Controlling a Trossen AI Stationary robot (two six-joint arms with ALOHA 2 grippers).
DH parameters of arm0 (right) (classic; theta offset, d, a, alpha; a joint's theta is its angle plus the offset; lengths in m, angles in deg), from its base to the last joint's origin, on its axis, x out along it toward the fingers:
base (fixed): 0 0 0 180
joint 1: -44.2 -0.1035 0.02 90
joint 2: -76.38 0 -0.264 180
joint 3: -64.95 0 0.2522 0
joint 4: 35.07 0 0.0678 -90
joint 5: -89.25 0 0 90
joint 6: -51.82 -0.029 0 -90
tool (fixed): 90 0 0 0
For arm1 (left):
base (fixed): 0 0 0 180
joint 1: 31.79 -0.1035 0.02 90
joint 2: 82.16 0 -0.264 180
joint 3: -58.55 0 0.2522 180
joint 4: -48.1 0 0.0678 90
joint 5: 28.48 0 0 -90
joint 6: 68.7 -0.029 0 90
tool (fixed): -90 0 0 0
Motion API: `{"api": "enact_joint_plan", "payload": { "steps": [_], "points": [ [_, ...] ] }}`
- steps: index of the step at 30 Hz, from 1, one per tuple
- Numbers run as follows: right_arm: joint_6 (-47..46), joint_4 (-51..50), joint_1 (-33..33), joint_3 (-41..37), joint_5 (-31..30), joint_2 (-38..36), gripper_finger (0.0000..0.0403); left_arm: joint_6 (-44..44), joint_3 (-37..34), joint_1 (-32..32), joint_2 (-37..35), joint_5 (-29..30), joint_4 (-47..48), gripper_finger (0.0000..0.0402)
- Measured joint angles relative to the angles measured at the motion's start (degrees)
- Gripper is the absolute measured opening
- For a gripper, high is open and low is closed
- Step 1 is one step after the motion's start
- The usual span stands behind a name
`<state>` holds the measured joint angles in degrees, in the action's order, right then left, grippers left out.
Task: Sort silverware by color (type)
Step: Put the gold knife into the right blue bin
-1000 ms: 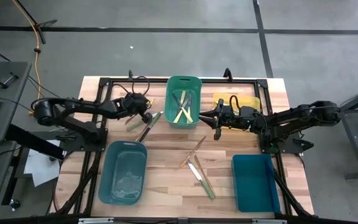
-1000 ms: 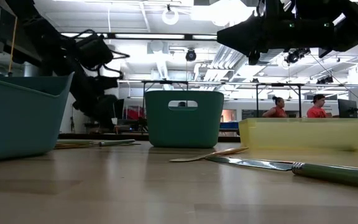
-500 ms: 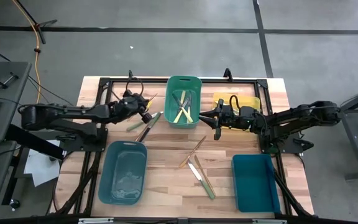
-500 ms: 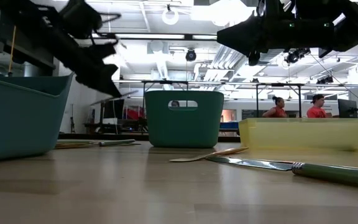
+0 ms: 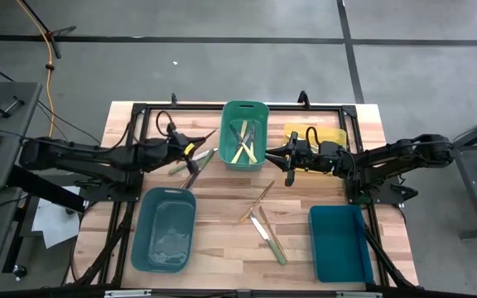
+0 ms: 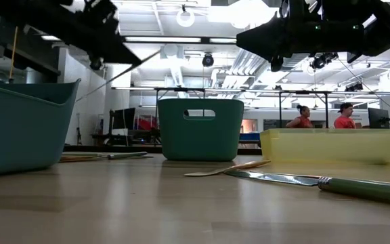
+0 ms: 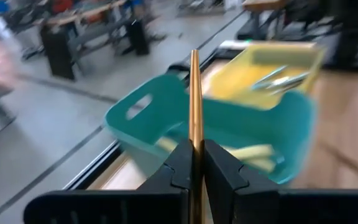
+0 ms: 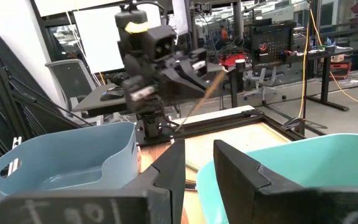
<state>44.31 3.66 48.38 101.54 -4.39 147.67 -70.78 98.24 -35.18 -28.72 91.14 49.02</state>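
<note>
My left gripper hangs above the table, left of the green bin, shut on a thin brown utensil whose free end points toward that bin. In the left wrist view the utensil runs out past the fingertips. My right gripper waits between the green bin and the yellow bin, its fingers apart with nothing between them. More silverware lies in the green bin, in the yellow bin and on the table, among them green-handled pieces and a green knife. My left gripper pinches the brown utensil's thin shaft between its two fingers. The utensil runs along the fingers and sticks far out past their tips, slanting slightly upward. It is lifted clear of the table.
A teal bin stands at the near left and a blue bin at the near right. A brown utensil lies mid-table. In the low view a knife lies close in front. People show in the room beyond.
My left gripper has risen, staying shut on the brown utensil, and has tipped from pointing downward to nearly level. The utensil has gone up with it and now points toward the green bin. The right arm kept still.
</note>
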Motion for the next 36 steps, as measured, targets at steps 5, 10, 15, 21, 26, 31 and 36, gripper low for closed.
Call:
{"api": "enact_joint_plan", "payload": {
  "steps": [5, 10, 15, 21, 26, 31, 36],
  "points": [
    [0.02, 0.02, -0.01, 0.00, 0.00, 0.00, 0.0080, -1.68, 0.02, 3.41, -0.30, -3.27, -5.37, 0.0012],
    [0.00, 0.01, 0.01, 0.00, 0.00, 0.00, 0.0080, -2.69, 0.02, 5.20, -0.25, -7.65, -9.60, 0.0012],
    [0.02, 0.02, 0.01, 0.00, 0.00, 0.00, 0.0080, -2.68, -0.27, 6.24, -0.23, -12.47, -14.58, 0.0012],
    [0.02, 0.02, 0.01, 0.00, 0.02, 0.00, 0.0080, -2.69, -7.21, 5.87, -0.25, -20.03, -33.35, 0.0012],
    [0.69, 0.29, 0.01, 0.00, 0.00, 0.02, 0.0080, -1.92, -8.41, 4.72, -0.25, -19.87, -34.56, 0.0012],
    [3.06, 1.15, 0.00, 0.00, -0.02, 0.02, 0.0080, -1.12, -8.41, 4.46, -0.21, -19.89, -33.38, 0.0012],
    [3.45, 1.38, -0.01, 0.00, -0.17, 0.02, 0.0080, -0.99, -8.41, 4.49, -0.21, -19.89, -33.36, 0.0013]
  ]
}}
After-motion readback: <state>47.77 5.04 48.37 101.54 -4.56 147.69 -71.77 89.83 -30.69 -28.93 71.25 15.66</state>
